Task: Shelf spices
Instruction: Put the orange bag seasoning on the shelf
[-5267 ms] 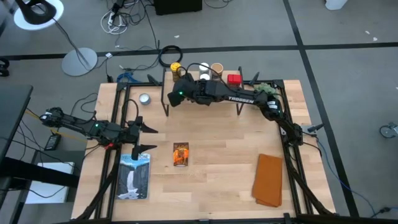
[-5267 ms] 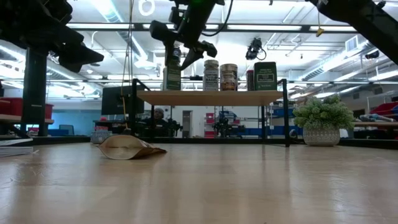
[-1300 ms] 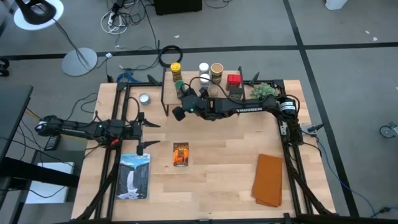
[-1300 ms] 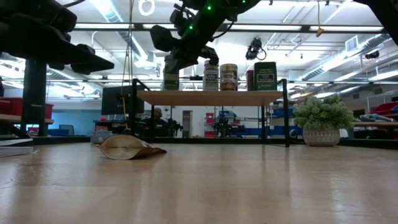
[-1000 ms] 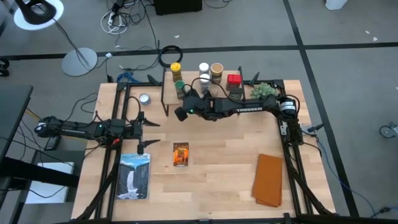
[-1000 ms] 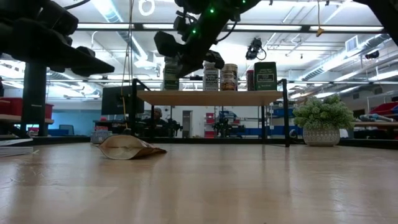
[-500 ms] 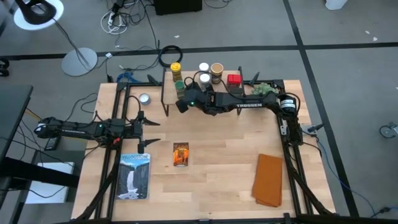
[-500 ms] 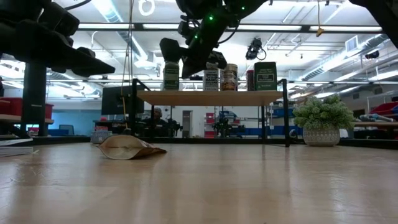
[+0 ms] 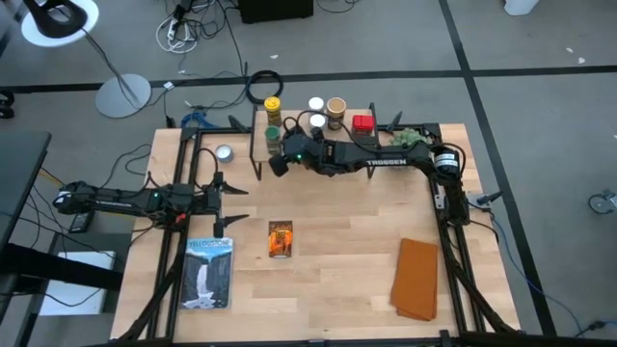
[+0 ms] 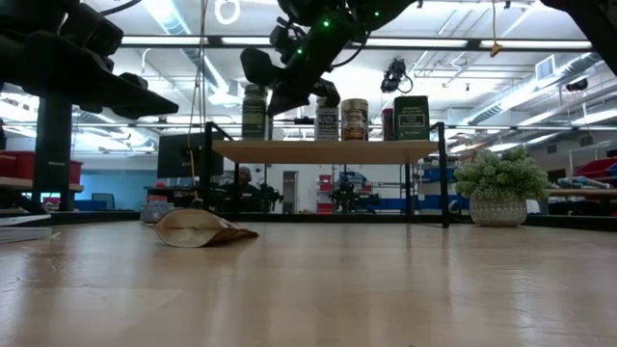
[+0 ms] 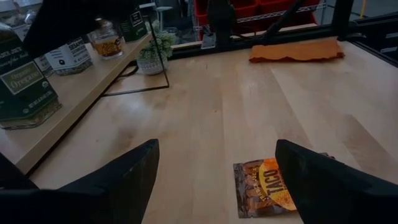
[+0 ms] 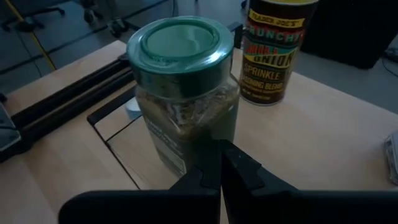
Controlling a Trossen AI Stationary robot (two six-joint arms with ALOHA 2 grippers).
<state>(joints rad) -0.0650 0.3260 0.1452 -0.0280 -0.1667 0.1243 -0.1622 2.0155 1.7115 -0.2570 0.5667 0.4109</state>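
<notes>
- Pressing in with fingers closed flat together, the right gripper (image 12: 219,163) sits against the side of the green-lidded jar (image 12: 185,87) on the shelf (image 9: 258,146); it holds nothing, so this looks like a nudge rather than a grasp
- The jar stands upright near the shelf's left end, close to the front edge, with the yellow-lidded jar (image 9: 273,104) behind it; a white-lidded jar (image 9: 315,103), a tan-lidded jar (image 9: 335,106) and a red tin (image 9: 362,122) line the back
- The green-lidded jar is probably glass with dried herbs inside; rigid, smooth-walled, light, and tall enough to tip if pushed high; contact low on the body seems safer
- The left gripper (image 11: 214,177) hovers with its fingers spread wide over the table's left side, empty
- The orange packet (image 9: 280,239) lies flat on the tabletop, well apart from the shelf; likely thin, soft and crinkly, best pinched at an edge; it seems the next piece to shelve
</notes>
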